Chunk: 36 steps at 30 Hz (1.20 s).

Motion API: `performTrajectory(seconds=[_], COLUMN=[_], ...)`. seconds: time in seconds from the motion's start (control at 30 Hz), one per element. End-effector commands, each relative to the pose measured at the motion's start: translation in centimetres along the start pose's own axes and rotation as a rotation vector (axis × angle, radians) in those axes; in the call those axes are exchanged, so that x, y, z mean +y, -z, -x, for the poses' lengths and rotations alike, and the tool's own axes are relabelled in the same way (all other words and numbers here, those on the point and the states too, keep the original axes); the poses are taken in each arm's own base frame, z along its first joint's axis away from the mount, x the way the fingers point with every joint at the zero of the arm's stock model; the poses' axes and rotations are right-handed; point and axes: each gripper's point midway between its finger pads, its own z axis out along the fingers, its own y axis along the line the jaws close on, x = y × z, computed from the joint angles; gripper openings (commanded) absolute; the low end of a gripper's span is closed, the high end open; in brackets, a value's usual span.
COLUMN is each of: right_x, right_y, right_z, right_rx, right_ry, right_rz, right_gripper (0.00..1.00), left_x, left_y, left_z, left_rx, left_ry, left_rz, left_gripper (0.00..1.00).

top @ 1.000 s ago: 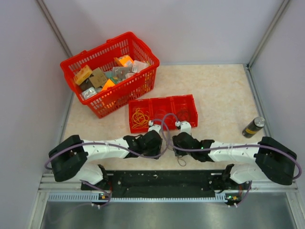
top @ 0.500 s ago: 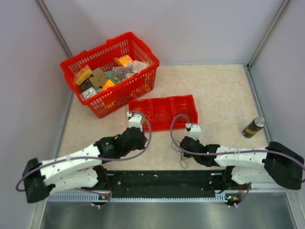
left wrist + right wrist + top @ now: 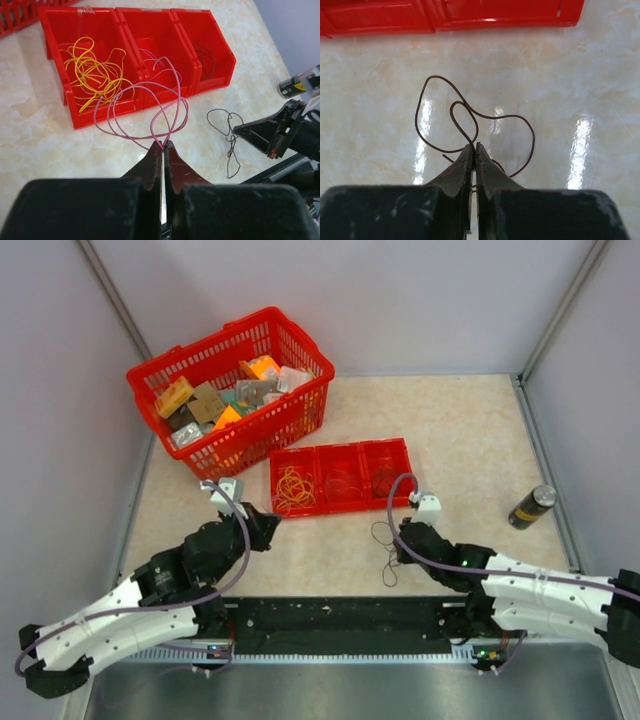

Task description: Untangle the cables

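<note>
L gripper [image 3: 163,146] is pinching shut on pink wire [image 3: 150,86], its loops fanning out ahead of tips toward red 3-compartment bin [image 3: 75,107]. R gripper [image 3: 473,146] is clamping dark brown wire [image 3: 492,118], loops lying on table [image 3: 570,75] just ahead, short of bin. Yellow wires [image 3: 95,72] are sitting in bin's left compartment.

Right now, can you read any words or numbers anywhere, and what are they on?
No text can be read in these pictures.
On the can, a yellow label with a dark mark: too blurred to read.
On the packets in the basket: any print is too small to read.
On the tray, the pink wire in the left pincer and the brown wire in the right pincer: no writing shows.
</note>
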Motion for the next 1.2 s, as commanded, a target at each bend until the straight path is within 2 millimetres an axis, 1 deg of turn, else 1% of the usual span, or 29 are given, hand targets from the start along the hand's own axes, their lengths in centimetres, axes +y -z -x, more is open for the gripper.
performTrajectory(seconds=[0.0, 0.1, 0.2, 0.23, 0.3, 0.33, 0.43, 0.47, 0.5, 0.57, 0.6, 0.63, 0.67, 0.73, 0.77, 0.8, 0.87, 0.9, 0.93, 1.0, 1.03, 1.07, 1.17], right_x=[0.1, 0.1, -0.1, -0.1, -0.2, -0.3, -0.6, -0.6, -0.6, -0.8, -0.7, -0.6, -0.6, -0.7, -0.7, -0.8, -0.9, -0.7, -0.6, -0.5, -0.3, -0.2, 0.4], right_y=[0.7, 0.9, 1.1, 1.1, 1.3, 1.4, 1.8, 2.0, 2.1, 2.3, 2.5, 2.5, 2.5, 2.5, 2.4, 2.4, 2.2, 2.1, 2.0, 1.7, 1.6, 1.4, 0.9], right_z=[1.3, 1.1, 0.9, 0.9, 0.7, 0.8, 0.6, 0.5, 0.5, 0.4, 0.4, 0.3, 0.2, 0.1, 0.0, 0.0, -0.2, 0.0, 0.0, 0.0, -0.1, -0.2, -0.5], right_rx=[-0.031, -0.024, -0.018, -0.02, -0.02, -0.022, -0.023, -0.024, -0.026, -0.027, -0.029, -0.028, -0.026, -0.023, -0.02, -0.017, -0.011, -0.011, -0.009, -0.003, 0.002, 0.005, 0.011], right_ry=[-0.005, -0.015, -0.025, -0.033, -0.042, -0.046, -0.069, -0.074, -0.085, -0.102, -0.113, -0.117, -0.119, -0.119, -0.12, -0.119, -0.109, -0.107, -0.1, -0.092, -0.086, -0.085, -0.081], right_rz=[0.019, 0.026, 0.03, 0.032, 0.038, 0.039, 0.052, 0.056, 0.063, 0.072, 0.081, 0.089, 0.093, 0.09, 0.087, 0.082, 0.065, 0.067, 0.064, 0.062, 0.063, 0.064, 0.079], right_gripper=[0.0, 0.0, 0.0, 0.0, 0.0, 0.0, 0.0, 0.0, 0.0, 0.0, 0.0, 0.0, 0.0, 0.0, 0.0, 0.0, 0.0, 0.0, 0.0, 0.0, 0.0, 0.0, 0.0], left_x=[-0.8, -2.0, -3.7, -4.5, -4.3, -4.0, -3.5, -3.7, -3.8, -4.6, -4.6, -5.0, -5.7, -6.8, -7.0, -6.9, -6.2, -5.9, -5.9, -5.4, -5.5, -5.4, -4.2], left_y=[-1.2, -2.7, -5.4, -6.5, -9.1, -10.8, -14.9, -16.1, -17.2, -19.2, -20.0, -20.5, -20.8, -21.1, -21.0, -20.8, -19.8, -19.0, -18.0, -16.0, -15.1, -14.0, -11.2], left_z=[-0.8, -1.0, -1.1, -1.5, -2.0, -3.1, -3.2, -3.1, -3.6, -3.7, -4.2, -4.1, -4.5, -4.8, -5.0, -5.2, -6.1, -6.4, -6.4, -7.6, -7.8, -7.9, -9.3], left_rx=[0.023, 0.059, 0.11, 0.148, 0.212, 0.27, 0.32, 0.321, 0.342, 0.362, 0.383, 0.393, 0.428, 0.455, 0.468, 0.469, 0.469, 0.461, 0.447, 0.451, 0.439, 0.43, 0.441], left_ry=[-0.007, -0.041, -0.094, -0.102, -0.082, -0.071, -0.033, -0.037, -0.042, -0.047, -0.052, -0.051, -0.046, -0.04, -0.029, -0.022, -0.012, -0.006, 0.003, 0.038, 0.058, 0.074, 0.125], left_rz=[-0.018, -0.007, -0.01, -0.026, 0.004, 0.017, 0.038, 0.027, 0.02, -0.007, -0.013, -0.022, -0.06, -0.111, -0.123, -0.123, -0.131, -0.136, -0.161, -0.192, -0.216, -0.233, -0.238], left_gripper=[0.0, 0.0, 0.0, 0.0, 0.0, 0.0, 0.0, 0.0, 0.0, 0.0, 0.0, 0.0, 0.0, 0.0, 0.06, 0.19, 0.45, 0.58, 0.64, 0.75, 0.92, 0.98, 0.98])
